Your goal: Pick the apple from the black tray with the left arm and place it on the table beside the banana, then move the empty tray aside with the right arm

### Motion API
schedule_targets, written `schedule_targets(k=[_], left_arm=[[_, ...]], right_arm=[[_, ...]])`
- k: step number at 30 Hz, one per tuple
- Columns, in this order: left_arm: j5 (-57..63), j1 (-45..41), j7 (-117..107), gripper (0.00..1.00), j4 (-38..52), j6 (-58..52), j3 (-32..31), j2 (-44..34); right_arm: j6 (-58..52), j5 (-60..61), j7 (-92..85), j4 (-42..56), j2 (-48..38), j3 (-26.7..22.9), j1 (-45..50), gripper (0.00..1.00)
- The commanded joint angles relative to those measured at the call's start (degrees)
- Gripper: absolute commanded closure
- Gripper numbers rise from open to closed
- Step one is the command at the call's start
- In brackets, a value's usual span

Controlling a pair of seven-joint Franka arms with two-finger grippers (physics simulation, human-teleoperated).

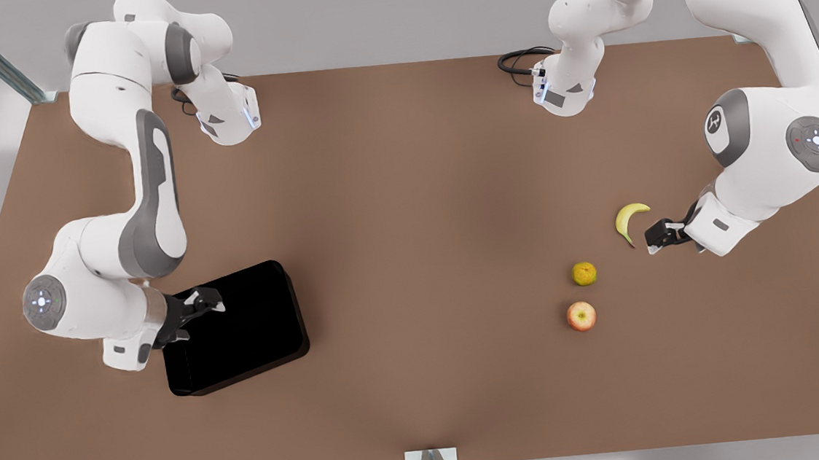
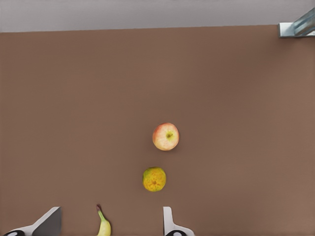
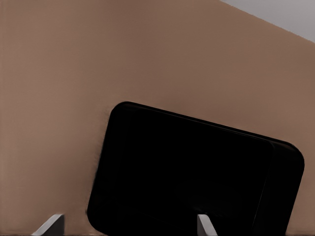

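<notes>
Apple rests on table, at banana's seven o'clock. Left end effector spread, idle. Right end effector spread over empty black tray's nine-o'clock rim; next: grip, slide aside.

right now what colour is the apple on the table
Red-pink blushed with yellow, seen best in the left wrist view: the apple.

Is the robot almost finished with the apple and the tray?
Partly. The apple already sits on the table, off the black tray, close to a yellow-orange fruit and a little beyond it from the banana. The left tool hovers open by the banana, holding nothing. The right tool is open over the empty tray's edge. Left to do: grip the tray and move it aside.
</notes>
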Motion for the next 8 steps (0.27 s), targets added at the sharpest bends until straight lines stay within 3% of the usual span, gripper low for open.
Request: schedule_targets(k=[1, 8], left_arm=[[-0.02, 0.06, 1.01, 0.0, 0.11, 0.28, -0.03, -0.03], [-0.02, 0.06, 1.01, 0.0, 0.11, 0.28, -0.03, 0.06]], right_arm=[[-7.89, -3.26, 36.09, -0.05, -0.19, 0.01, 1.59, 0.0], [-8.06, -3.96, 41.02, 0.03, -0.11, 0.01, 1.5, 0.0]])
